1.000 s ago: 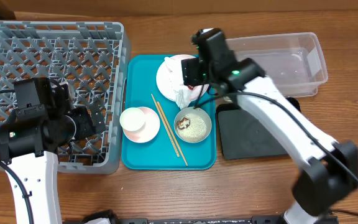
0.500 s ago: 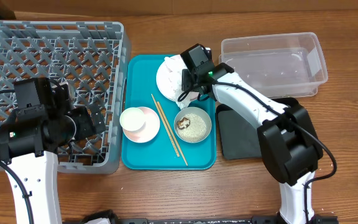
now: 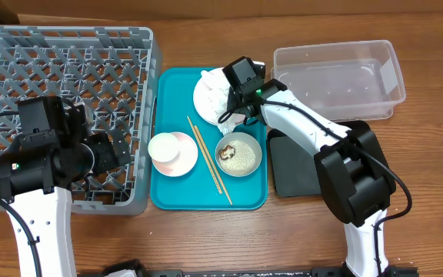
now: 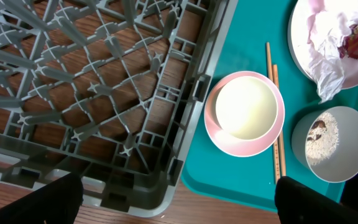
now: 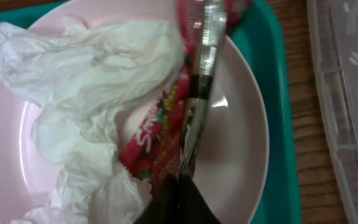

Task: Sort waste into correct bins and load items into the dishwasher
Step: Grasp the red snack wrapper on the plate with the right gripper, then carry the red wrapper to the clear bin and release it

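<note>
The right pincer (image 5: pixel 180 186) is reaching down onto the white plate (image 5: pixel 241 143) at the far end of the teal tray (image 3: pixel 171 192). Its fingers are showing as one dark mass pressed together. It looks to be clenching the lower end of the red snack wrapper (image 5: pixel 160 134), though that spot is blurred. The wrapper is lying on the plate against the right edge of the crumpled napkin (image 5: pixel 92 81).

Nearer on the tray, the grey bowl (image 4: pixel 353 158) is holding rice and brown bits. The white cup (image 4: pixel 246 106) is sitting on the pink saucer (image 4: pixel 219 138), and the two chopsticks (image 4: pixel 271 68) are lying between saucer and bowl.

The left pincer (image 4: pixel 179 186) is hanging released, fingers spread wide, over the near right corner of the dish rack (image 3: pixel 68 77). The clear tub (image 3: pixel 337 77) and black tray (image 3: pixel 298 165) are sitting on the worktop (image 3: pixel 206 31) right of the teal tray.
</note>
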